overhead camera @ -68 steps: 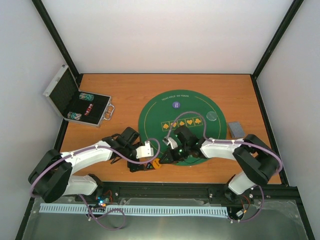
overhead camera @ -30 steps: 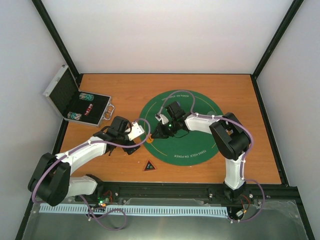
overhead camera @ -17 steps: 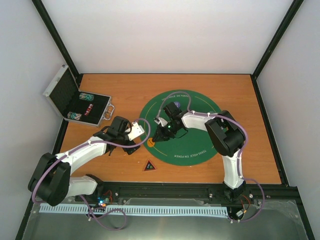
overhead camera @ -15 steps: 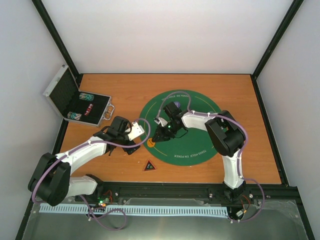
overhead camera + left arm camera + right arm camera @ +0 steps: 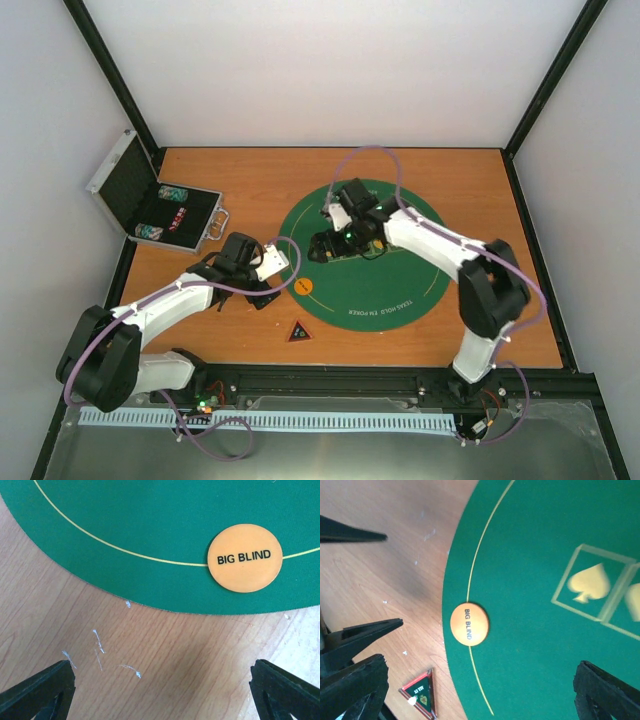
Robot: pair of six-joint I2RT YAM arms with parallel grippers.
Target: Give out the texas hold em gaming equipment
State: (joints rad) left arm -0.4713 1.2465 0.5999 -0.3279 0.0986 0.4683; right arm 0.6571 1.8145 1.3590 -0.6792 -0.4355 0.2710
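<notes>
An orange chip marked BIG BLIND [image 5: 305, 286] [image 5: 245, 558] [image 5: 469, 624] lies flat on the left rim of the round green mat [image 5: 400, 285], on its yellow line. A dark red-edged triangle [image 5: 298, 331] [image 5: 420, 694] rests on the wood just off the mat's near-left edge. My right gripper [image 5: 318, 248] [image 5: 480, 692] hangs open above the mat, a little beyond the chip, holding nothing. My left gripper [image 5: 268, 290] [image 5: 160, 695] is open over bare wood just left of the chip, touching nothing.
An open silver case [image 5: 155, 205] with rows of chips sits at the table's far left. The right arm stretches across the mat's right half and hides part of it. The left gripper's fingers [image 5: 365, 630] show at the left of the right wrist view.
My right gripper opened, left the orange chip on the mat's left rim and drew back toward the mat's middle. The left arm moved too.
</notes>
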